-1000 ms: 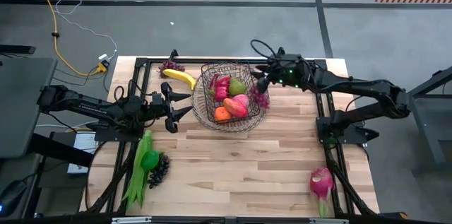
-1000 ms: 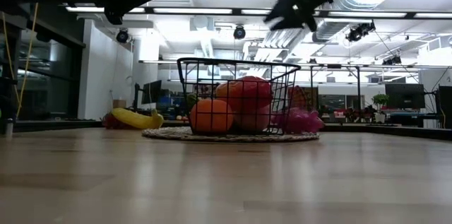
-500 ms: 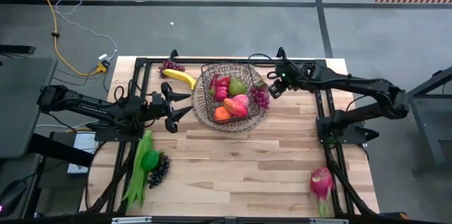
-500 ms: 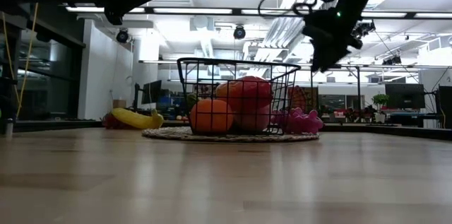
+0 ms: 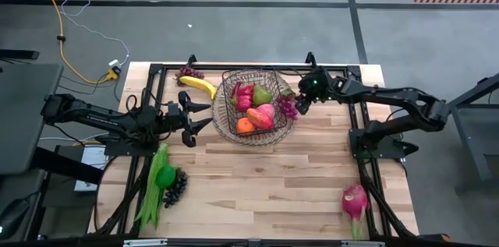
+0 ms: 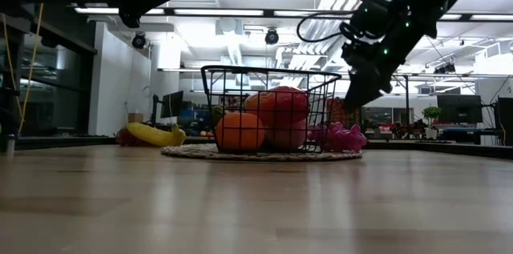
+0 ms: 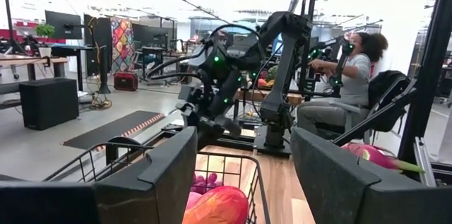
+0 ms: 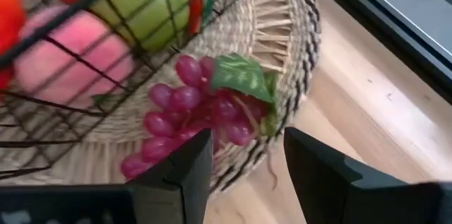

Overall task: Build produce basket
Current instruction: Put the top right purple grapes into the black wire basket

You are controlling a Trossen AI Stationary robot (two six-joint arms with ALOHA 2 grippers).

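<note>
The dark wire basket (image 5: 253, 107) stands on a round wicker tray (image 5: 274, 139) at the table's middle, with an orange, a green pear and pink and red produce in it. A purple grape bunch with a green leaf (image 8: 191, 104) lies on the tray's right rim, outside the basket (image 8: 85, 33). My right gripper (image 8: 247, 139) hangs open just above the grapes (image 5: 288, 109), tipped downward, touching nothing. My left gripper (image 5: 204, 116) waits open and raised, left of the basket.
A banana (image 5: 199, 86) and another grape bunch (image 5: 187, 72) lie at the far left. Green beans, a green pepper (image 5: 156, 185) and dark grapes (image 5: 175, 187) lie near the left front. A pink dragon fruit (image 5: 355, 200) lies at the right front corner.
My right gripper has come down from above the basket's far right rim toward the purple grapes on the tray's right edge, tipping its fingers downward as it sank. Its fingers have stayed open. The produce has not moved.
</note>
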